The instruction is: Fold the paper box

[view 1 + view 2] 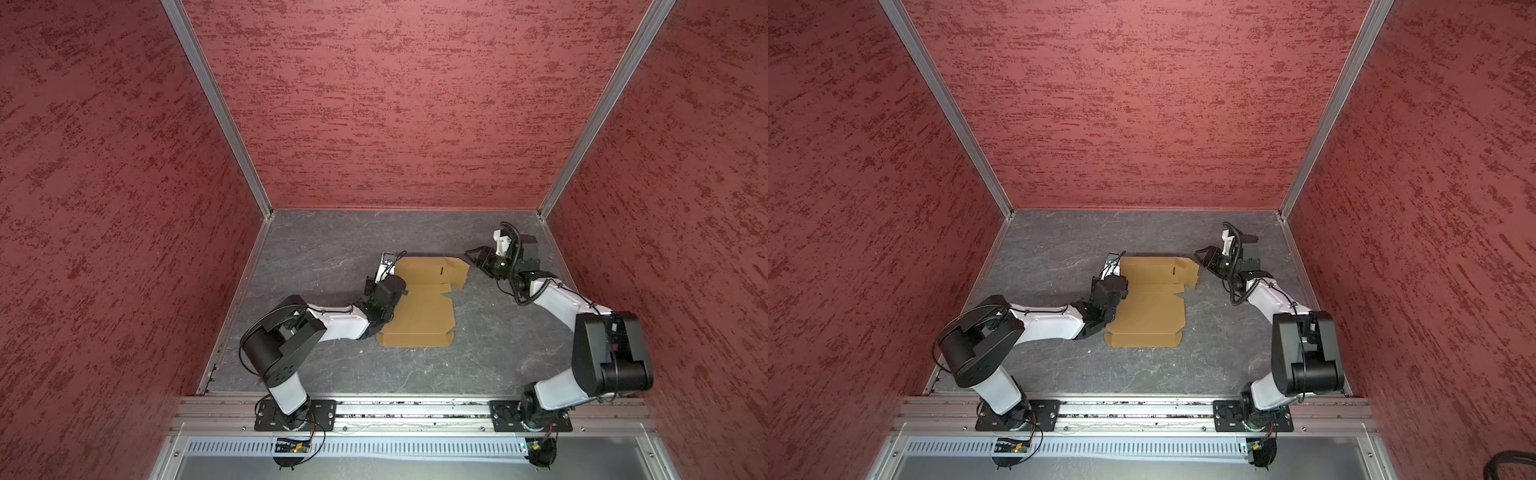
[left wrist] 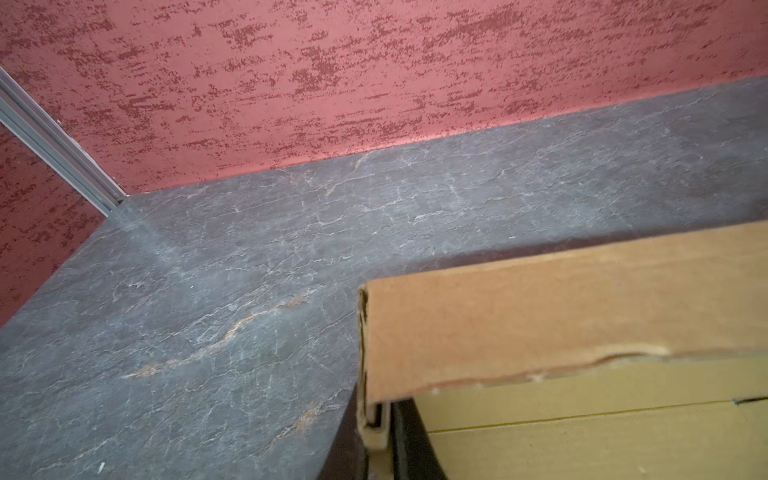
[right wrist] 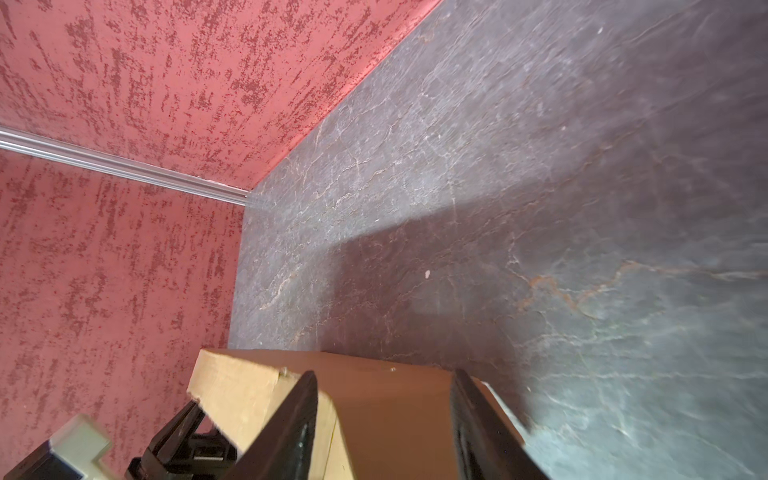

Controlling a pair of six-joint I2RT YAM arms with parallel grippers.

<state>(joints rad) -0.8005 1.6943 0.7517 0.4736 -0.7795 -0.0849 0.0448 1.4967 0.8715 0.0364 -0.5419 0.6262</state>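
The paper box (image 1: 419,309), a tan cardboard sheet only partly folded, was seen lying on the grey, slate-patterned tabletop (image 1: 328,249), set well apart from the red back wall (image 1: 395,104). In both top views the panel nearest that wall was shown raised off the surface, with a small dark slot cut in it. The rest of the sheet was spread flat, farther from the wall.

The left gripper (image 1: 390,266) was placed at the left-hand box corner closest to the back wall. In the left wrist view its jaws were drawn narrow and pinched on the doubled cardboard edge of the box.

The right gripper (image 1: 473,254) was positioned at the other wall-side corner, just beside the raised panel. In the right wrist view its dark fingers (image 3: 291,424) were spread about halfway, and the brown cardboard was framed between them. Whether the pads were pressed against it could not be told.
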